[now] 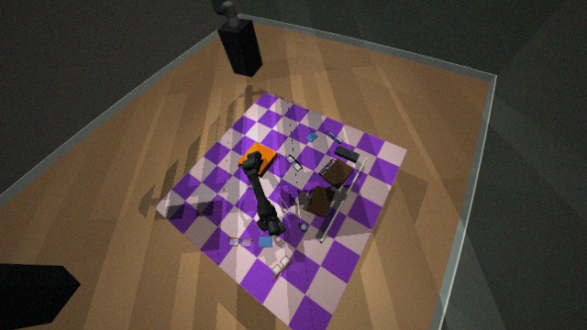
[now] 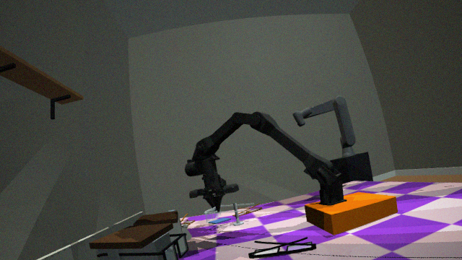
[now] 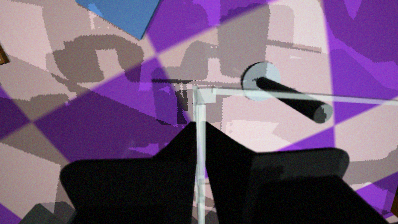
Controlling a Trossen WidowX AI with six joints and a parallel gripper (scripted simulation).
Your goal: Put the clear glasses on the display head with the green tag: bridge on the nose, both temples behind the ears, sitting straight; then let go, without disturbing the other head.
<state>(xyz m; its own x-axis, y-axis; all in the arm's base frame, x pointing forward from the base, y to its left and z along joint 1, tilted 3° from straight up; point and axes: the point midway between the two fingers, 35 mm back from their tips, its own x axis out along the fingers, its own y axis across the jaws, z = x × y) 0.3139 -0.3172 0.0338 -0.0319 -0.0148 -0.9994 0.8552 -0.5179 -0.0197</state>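
Note:
My gripper point(image 2: 219, 209) point(image 3: 198, 127) is shut on the clear glasses point(image 1: 286, 214) point(image 2: 210, 211) point(image 3: 201, 142), above the mat. In the wrist view their pale bar runs down between the fingertips, and a thin arm extends right from the corner, passing across the view of the grey post. Two display heads with brown tops stand apart from the gripper: the nearer head in the exterior view point(image 1: 337, 173) point(image 2: 133, 235) wears dark-framed glasses, and the other head point(image 1: 320, 201) point(image 2: 157, 217) stands beside it. No green tag can be made out in any view.
A small upright post point(image 1: 304, 227) point(image 2: 236, 216) point(image 3: 320, 112) stands close to the gripper. A blue square point(image 1: 265, 241) point(image 2: 219, 220) point(image 3: 125, 15) and brown-framed glasses point(image 1: 246, 242) lie nearby. Dark glasses point(image 1: 294, 163) point(image 2: 281, 250) lie near the orange base. A long pale rod point(image 1: 345, 198) runs behind the heads.

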